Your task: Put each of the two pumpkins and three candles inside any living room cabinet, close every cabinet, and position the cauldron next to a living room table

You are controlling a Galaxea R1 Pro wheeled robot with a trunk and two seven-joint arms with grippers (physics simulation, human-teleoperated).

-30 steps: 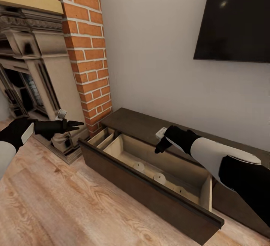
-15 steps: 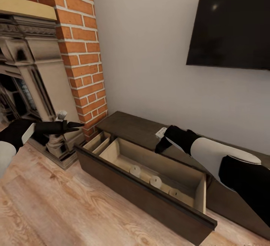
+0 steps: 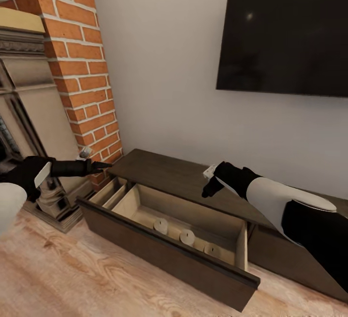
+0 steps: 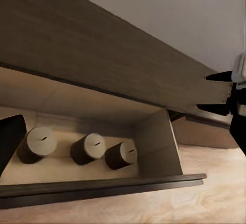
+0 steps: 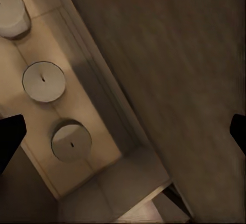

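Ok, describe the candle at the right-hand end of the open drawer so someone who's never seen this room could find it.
Below the wall-mounted TV runs the long dark-brown cabinet, its drawer pulled open. Three squat beige candles stand in a row inside. The one you want is at the end nearest the drawer's right side wall, farthest from the brick column.

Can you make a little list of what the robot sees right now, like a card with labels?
place: living room wall with a TV and brick chimney
cabinet: long, dark brown, one drawer pulled open
candles: three, standing in a row inside the open drawer
left gripper: empty, held near the bricks above the drawer's end
right gripper: empty, over the cabinet top, behind the drawer
floor: light wood
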